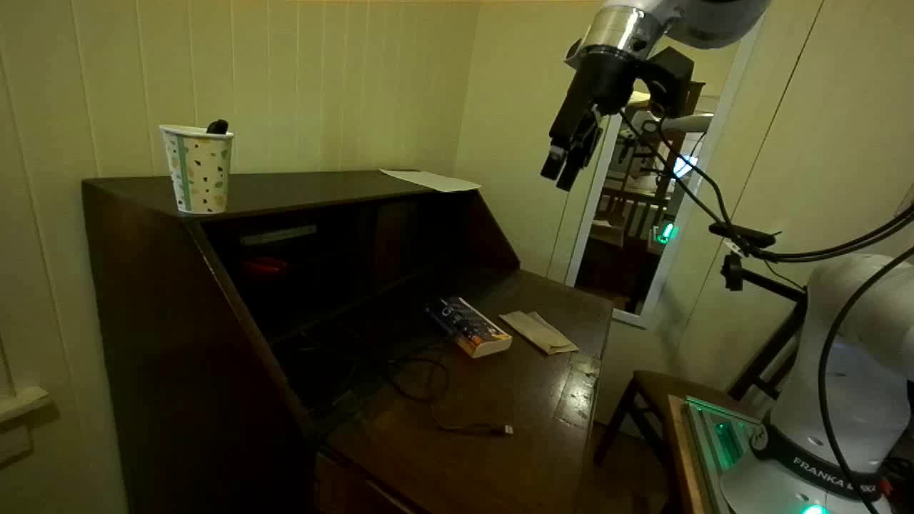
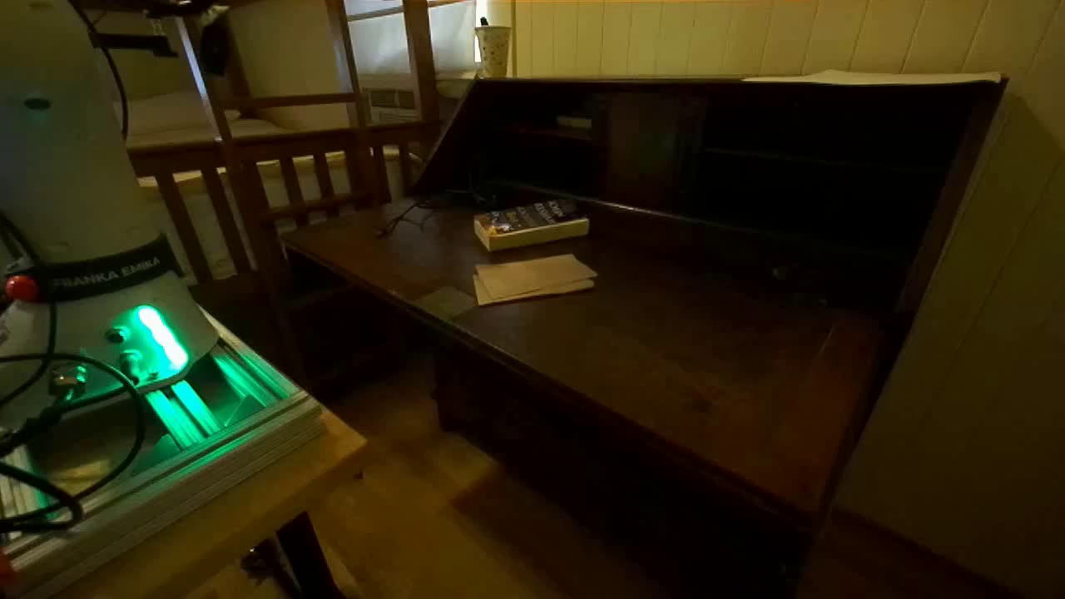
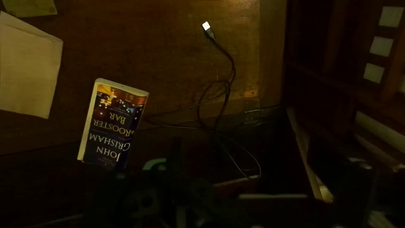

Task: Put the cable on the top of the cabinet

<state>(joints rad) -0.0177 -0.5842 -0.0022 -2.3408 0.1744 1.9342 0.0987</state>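
The black cable [image 1: 477, 428] lies looped on the fold-down desk surface of the dark brown cabinet [image 1: 307, 194]. Its silver plug points toward the desk's front in the wrist view, where the cable [image 3: 233, 67] runs back into the dark interior. The cable [image 2: 405, 216] also shows faintly in an exterior view on the cabinet's desk [image 2: 666, 333]. My gripper [image 1: 560, 180] hangs high above the desk, apart from the cable and higher than the cabinet's flat top. In the wrist view the dark fingers of the gripper [image 3: 246, 148] stand wide apart with nothing held between them.
A patterned cup [image 1: 200, 171] and a white paper sheet [image 1: 432, 180] sit on the cabinet top. A paperback book [image 3: 115, 126] and folded brown paper [image 3: 30, 66] lie on the desk beside the cable. A mirror [image 1: 628, 214] leans behind the arm.
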